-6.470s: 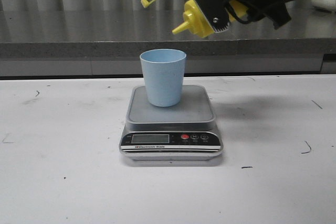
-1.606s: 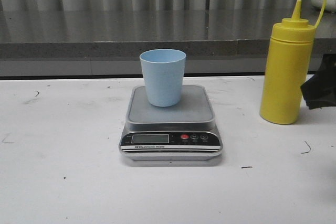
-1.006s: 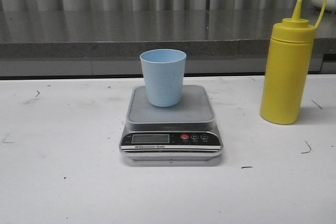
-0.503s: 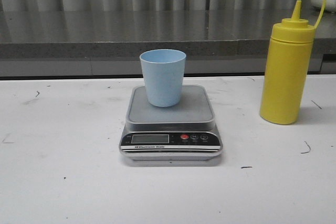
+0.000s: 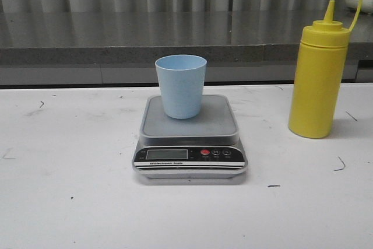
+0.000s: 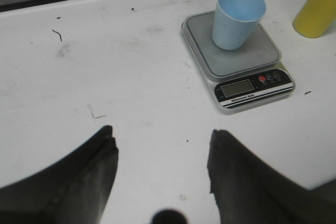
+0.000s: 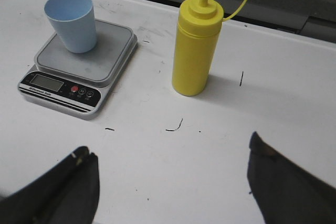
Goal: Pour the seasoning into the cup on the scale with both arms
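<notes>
The light-blue cup point(image 5: 180, 86) stands upright on the silver scale point(image 5: 190, 135) at the table's middle. The yellow squeeze bottle point(image 5: 318, 80) stands upright on the table to the scale's right, its cap hanging open on its tether. Neither gripper shows in the front view. In the left wrist view my left gripper point(image 6: 161, 140) is open and empty over bare table, with the cup point(image 6: 237, 17) and scale point(image 6: 247, 69) beyond it. In the right wrist view my right gripper point(image 7: 170, 153) is wide open and empty, with the bottle point(image 7: 196, 45), cup point(image 7: 72, 21) and scale point(image 7: 79, 77) beyond it.
The white table point(image 5: 70, 190) bears small black marks. A dark grey counter ledge point(image 5: 116, 39) runs along the table's far edge, with a corrugated wall behind it.
The right gripper held the bottle tilted over the cup, then set it upright on the table to the right and pulled out of the front view. Over the last second nothing has moved.
</notes>
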Motion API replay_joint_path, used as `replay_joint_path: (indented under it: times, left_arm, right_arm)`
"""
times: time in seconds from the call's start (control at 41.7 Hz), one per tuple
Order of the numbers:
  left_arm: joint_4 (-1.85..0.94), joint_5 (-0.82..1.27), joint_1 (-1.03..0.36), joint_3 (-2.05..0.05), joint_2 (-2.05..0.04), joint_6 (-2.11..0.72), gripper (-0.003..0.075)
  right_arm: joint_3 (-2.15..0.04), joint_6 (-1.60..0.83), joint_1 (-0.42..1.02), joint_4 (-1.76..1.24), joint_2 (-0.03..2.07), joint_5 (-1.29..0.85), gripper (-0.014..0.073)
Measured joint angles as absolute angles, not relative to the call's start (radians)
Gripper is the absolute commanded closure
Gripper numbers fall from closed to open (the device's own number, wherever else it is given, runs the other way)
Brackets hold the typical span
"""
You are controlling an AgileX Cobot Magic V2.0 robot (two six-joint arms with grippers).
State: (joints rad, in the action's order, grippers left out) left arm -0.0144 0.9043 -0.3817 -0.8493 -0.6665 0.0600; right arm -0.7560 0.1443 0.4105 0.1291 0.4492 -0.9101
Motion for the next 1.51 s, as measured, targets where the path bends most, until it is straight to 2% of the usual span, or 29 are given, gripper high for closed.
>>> replay_joint_path:
  times: [0.072,0.335,0.455,0.503,0.671,0.767,1.246,1.414,1.51]
  left_arm:
    - [-0.014,0.904,-0.382,-0.849,-0.666,0.060,0.0334]
    - [-0.014,0.904,-0.382,-0.849,-0.666,0.060,0.0334]
    - [-0.014,0.904,-0.382,-0.849,-0.666,0.060,0.0354]
    - [-0.014,0.904,-0.382,-0.849,-0.666,0.062,0.0395]
    - [-0.014,0.904,-0.382,-0.849,-0.666,0.062,0.0644]
    - [-0.014,0.904,-0.382,-0.849,-0.666,0.062,0.0739]
    - [-0.014,0.900,-0.377,-0.834,-0.650,0.062,0.0740]
    - [-0.021,0.855,-0.291,-0.753,-0.568,0.062,0.0740]
    - [-0.021,0.747,-0.208,-0.653,-0.479,0.062,0.0740]
  right_arm:
    - [-0.756,0.144,0.411,0.130,0.449,-0.910,0.0116]
    - [-0.756,0.144,0.411,0.130,0.449,-0.910,0.0587]
    - [-0.756,0.144,0.411,0.130,0.449,-0.910,0.0718]
    - [-0.756,0.144,0.411,0.130,0.449,-0.910,0.0711]
    - [-0.756,0.144,0.411,0.131,0.449,-0.910,0.0714]
    - [-0.756,0.144,0.411,0.131,0.449,-0.908,0.0714]
    - [-0.756,0.144,0.411,0.132,0.449,-0.908,0.0714]
    - [-0.756,0.144,0.411,0.134,0.449,-0.908,0.0714]
    - [-0.756,0.144,0.411,0.134,0.449,-0.908,0.0714]
